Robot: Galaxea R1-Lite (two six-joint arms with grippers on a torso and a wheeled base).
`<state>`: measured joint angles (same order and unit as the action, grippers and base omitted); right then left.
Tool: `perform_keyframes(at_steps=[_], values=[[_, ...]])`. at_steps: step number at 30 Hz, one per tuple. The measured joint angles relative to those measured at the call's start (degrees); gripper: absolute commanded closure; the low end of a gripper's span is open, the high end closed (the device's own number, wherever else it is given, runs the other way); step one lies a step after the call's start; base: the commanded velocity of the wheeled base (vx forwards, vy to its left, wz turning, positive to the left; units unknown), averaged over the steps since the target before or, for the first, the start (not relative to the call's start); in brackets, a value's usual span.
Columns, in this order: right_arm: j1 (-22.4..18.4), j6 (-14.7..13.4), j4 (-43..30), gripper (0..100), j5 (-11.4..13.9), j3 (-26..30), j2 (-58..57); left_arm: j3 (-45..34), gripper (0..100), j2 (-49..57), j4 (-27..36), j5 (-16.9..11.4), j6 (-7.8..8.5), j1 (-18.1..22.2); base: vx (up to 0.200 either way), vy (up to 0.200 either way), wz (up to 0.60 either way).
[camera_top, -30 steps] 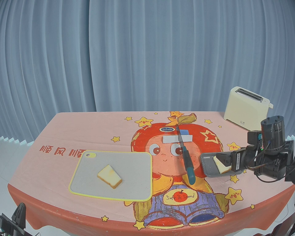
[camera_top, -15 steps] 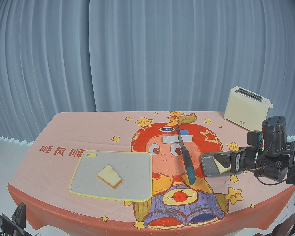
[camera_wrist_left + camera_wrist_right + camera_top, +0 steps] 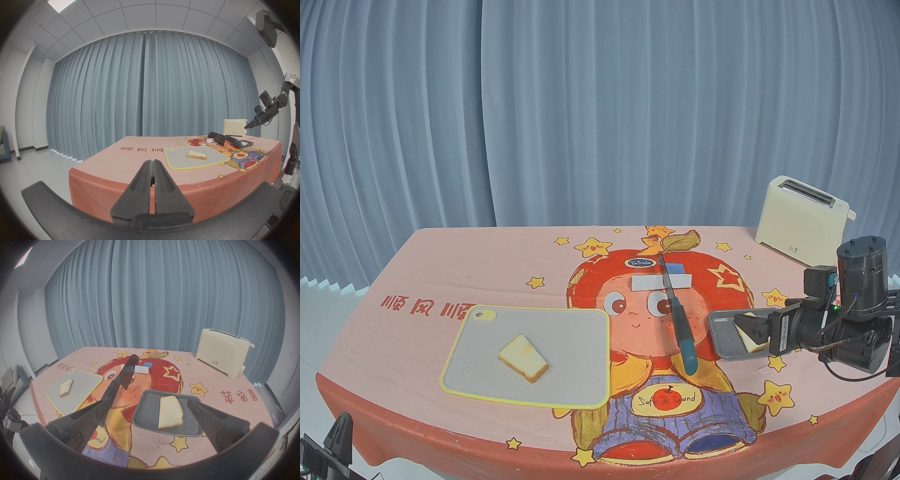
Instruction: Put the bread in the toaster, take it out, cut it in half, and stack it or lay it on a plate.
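One toasted bread half (image 3: pixel 523 358) lies on the grey cutting board (image 3: pixel 569 375) at the front left of the table. The other bread half (image 3: pixel 169 412) lies flat on a dark grey plate (image 3: pixel 145 418) at the right. My right gripper (image 3: pixel 149 402) hangs open just behind and above that plate, its fingers (image 3: pixel 215 424) spread to either side of the bread and not touching it; from the head it sits at the plate's right end (image 3: pixel 751 328). My left gripper (image 3: pixel 153 162) is shut on nothing, low off the table's front left corner. The cream toaster (image 3: pixel 803 219) stands at the back right.
A knife with a teal handle (image 3: pixel 680 322) lies between board and plate, its blade resting on a small white and blue block (image 3: pixel 660 281). The patterned tablecloth (image 3: pixel 487 275) is bare at the back left. Grey-blue curtains hang behind the table.
My right arm has drawn back a little to the right, away from the plate. The bread half stays on the plate. Nothing else moved.
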<state>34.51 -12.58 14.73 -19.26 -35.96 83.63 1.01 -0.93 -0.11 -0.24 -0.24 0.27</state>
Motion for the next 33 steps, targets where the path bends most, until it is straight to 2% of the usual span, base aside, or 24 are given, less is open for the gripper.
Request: perform_keyframes(at_steps=[26, 33], values=[[1.21, 0.11, -0.06, 0, -0.06, 0.11, -0.63, 0.00, 100, 0.00, -0.02, -0.02, 0.02, 0.09, 0.000, 0.200, 0.00], [1.90, 0.11, -0.11, 0, -0.06, 0.24, -0.66, 0.00, 100, 0.00, -0.05, -0.02, 0.02, 0.00, 0.000, 0.000, 0.00]])
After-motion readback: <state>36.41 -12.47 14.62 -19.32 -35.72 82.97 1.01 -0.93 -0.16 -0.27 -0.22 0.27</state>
